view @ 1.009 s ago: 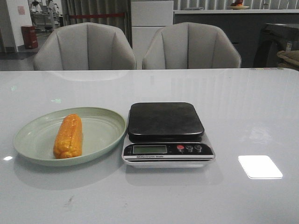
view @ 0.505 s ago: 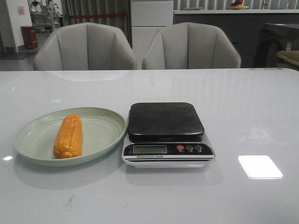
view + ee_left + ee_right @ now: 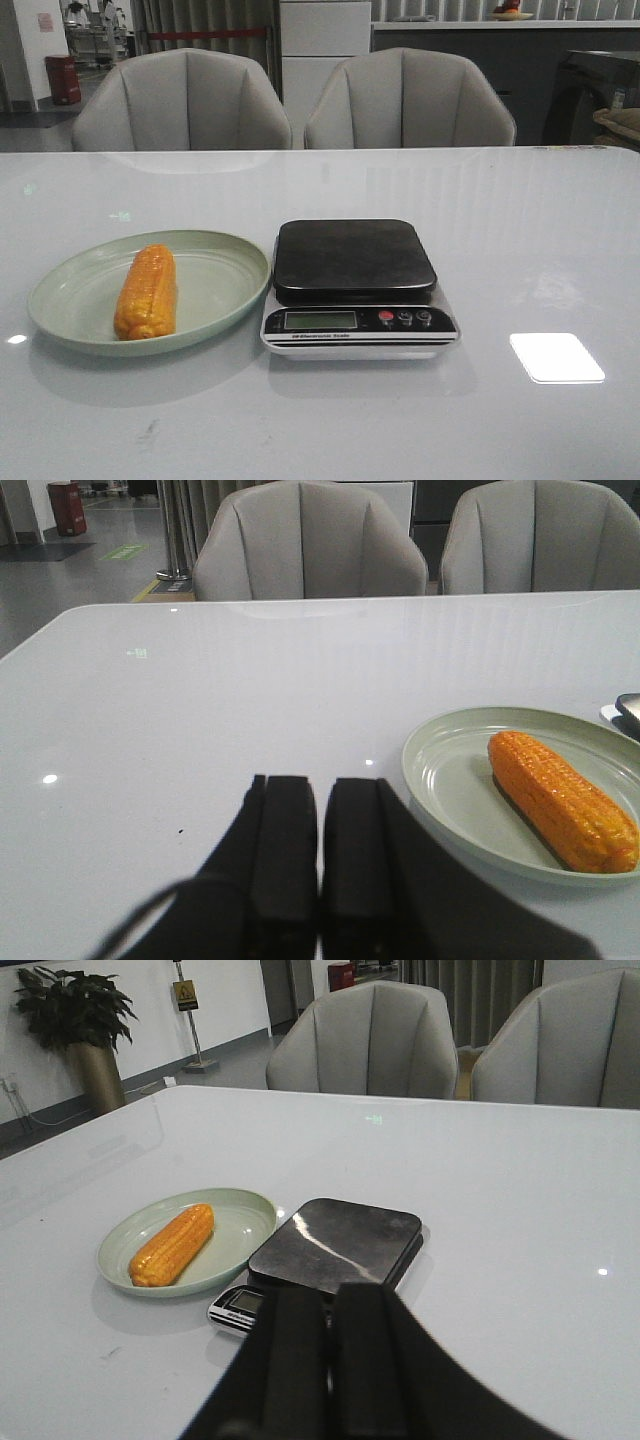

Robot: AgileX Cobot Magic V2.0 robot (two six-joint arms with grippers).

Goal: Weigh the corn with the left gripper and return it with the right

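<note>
The orange-yellow corn (image 3: 146, 292) lies lengthwise in a pale green plate (image 3: 225, 262) on the left of the white table. It also shows in the left wrist view (image 3: 560, 798) and the right wrist view (image 3: 173, 1245). A kitchen scale (image 3: 356, 285) with a black pan stands just right of the plate, its pan bare. My left gripper (image 3: 320, 785) is shut and empty, well above the table beside the plate (image 3: 440, 770). My right gripper (image 3: 330, 1295) is shut and empty, short of the scale (image 3: 335, 1245). Neither gripper shows in the front view.
Two grey chairs (image 3: 185, 100) stand behind the table's far edge. A bright light patch (image 3: 556, 357) lies on the table to the right of the scale. The scale's display and buttons (image 3: 403, 318) face the front.
</note>
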